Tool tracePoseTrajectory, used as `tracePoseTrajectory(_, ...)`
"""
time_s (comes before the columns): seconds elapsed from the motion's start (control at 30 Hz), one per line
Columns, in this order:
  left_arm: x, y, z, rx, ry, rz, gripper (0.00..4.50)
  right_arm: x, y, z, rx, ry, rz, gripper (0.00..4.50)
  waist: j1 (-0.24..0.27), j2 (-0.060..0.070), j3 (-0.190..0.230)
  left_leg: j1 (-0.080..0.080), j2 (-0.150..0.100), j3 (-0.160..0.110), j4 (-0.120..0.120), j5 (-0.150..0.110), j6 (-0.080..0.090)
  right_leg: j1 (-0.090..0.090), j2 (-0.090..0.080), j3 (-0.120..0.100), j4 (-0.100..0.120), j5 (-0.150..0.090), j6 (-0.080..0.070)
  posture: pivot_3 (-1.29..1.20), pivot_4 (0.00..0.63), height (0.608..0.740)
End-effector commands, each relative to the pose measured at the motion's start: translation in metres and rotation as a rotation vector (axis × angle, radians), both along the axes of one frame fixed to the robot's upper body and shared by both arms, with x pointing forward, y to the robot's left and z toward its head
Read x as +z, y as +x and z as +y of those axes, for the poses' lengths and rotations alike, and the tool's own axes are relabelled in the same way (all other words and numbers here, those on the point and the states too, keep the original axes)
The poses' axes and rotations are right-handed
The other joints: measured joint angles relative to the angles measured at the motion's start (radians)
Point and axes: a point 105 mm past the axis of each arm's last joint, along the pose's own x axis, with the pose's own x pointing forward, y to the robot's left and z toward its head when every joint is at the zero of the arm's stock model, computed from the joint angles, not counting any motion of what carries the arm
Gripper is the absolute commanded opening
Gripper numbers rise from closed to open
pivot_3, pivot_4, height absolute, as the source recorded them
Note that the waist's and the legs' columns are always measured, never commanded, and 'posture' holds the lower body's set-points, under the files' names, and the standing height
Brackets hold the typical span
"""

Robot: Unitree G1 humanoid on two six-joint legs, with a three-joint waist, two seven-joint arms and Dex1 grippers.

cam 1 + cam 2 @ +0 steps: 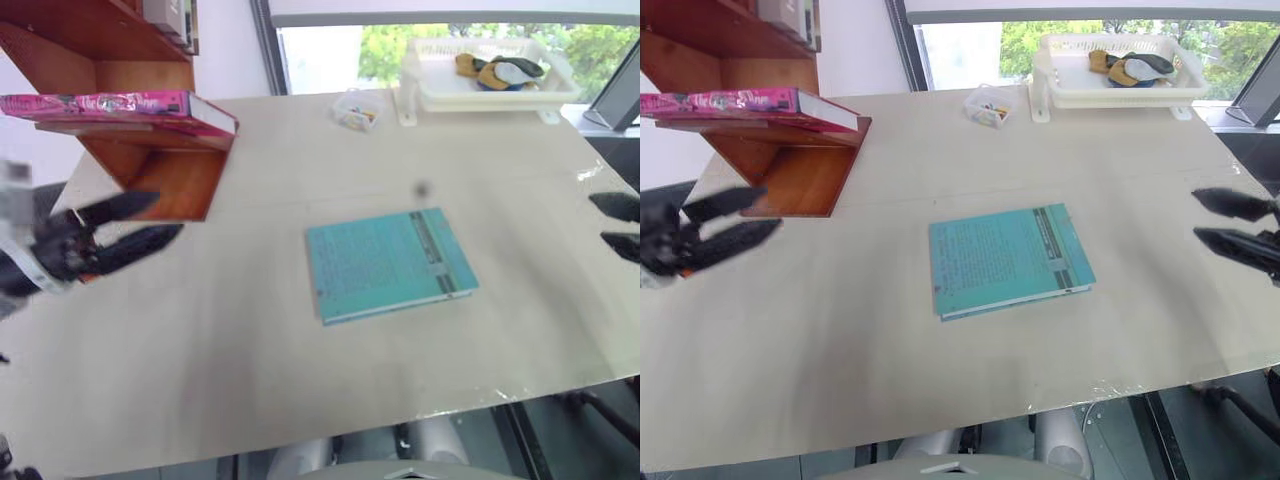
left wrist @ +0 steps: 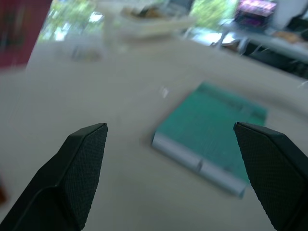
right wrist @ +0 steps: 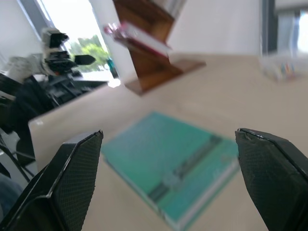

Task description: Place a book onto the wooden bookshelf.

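The pink book (image 1: 120,108) lies flat on a low board of the wooden bookshelf (image 1: 150,165) at the table's far left; it also shows in the right wrist view as the book (image 3: 139,38) on the bookshelf (image 3: 154,65). My left gripper (image 1: 140,222) hangs open and empty just in front of the shelf, apart from it. Over the table's right edge my right gripper (image 1: 1215,220) is open with nothing between its fingers.
A thin teal book (image 1: 388,262) lies flat in the middle of the pale table (image 1: 250,340). A white plastic tray (image 1: 490,75) with small items stands at the back right, a small clear box (image 1: 355,110) beside it. The table's front edge is close.
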Motion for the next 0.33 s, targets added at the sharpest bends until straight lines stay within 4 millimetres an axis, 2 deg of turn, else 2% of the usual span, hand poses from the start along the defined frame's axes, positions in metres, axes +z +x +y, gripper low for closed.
tracePoseTrajectory(0.03,-0.009,0.006,-0.001,0.052,0.061,-0.031,4.45,-0.030,-0.003,-0.012,-0.070,-0.215,0.078,4.50,0.006,0.000,0.000,0.000,0.000,0.000,0.000,0.000,0.000,0.000,0.000,0.000,0.000,0.000,0.000,0.00,0.150,0.740)
tracePoseTrajectory(0.1,-0.016,0.009,-0.001,0.083,0.054,-0.014,4.45,-0.051,-0.005,-0.022,-0.122,-0.310,0.141,4.50,0.012,-0.001,0.000,0.000,0.000,0.000,0.000,0.000,0.000,0.001,-0.001,-0.001,0.000,0.000,0.000,0.00,0.150,0.740)
tracePoseTrajectory(0.17,-0.033,0.011,0.003,0.119,0.101,0.017,4.45,-0.074,-0.007,-0.038,-0.198,-0.420,0.205,4.50,0.014,0.000,-0.001,0.000,-0.001,0.000,0.000,0.000,0.000,0.000,-0.001,-0.001,0.000,0.000,0.000,0.00,0.150,0.740)
tracePoseTrajectory(0.23,-0.046,0.010,0.004,0.122,0.128,0.042,4.45,-0.084,-0.011,-0.048,-0.248,-0.459,0.223,4.50,0.014,0.001,-0.001,0.000,-0.001,0.001,0.000,0.000,0.000,0.000,-0.001,0.000,-0.001,0.000,0.000,0.00,0.150,0.740)
tracePoseTrajectory(0.33,-0.054,0.009,0.004,0.111,0.129,0.070,4.45,-0.090,-0.014,-0.055,-0.296,-0.468,0.218,4.50,0.015,0.002,-0.001,0.000,0.000,0.001,-0.002,0.000,0.000,-0.001,-0.001,0.000,-0.003,0.000,0.000,0.00,0.150,0.740)
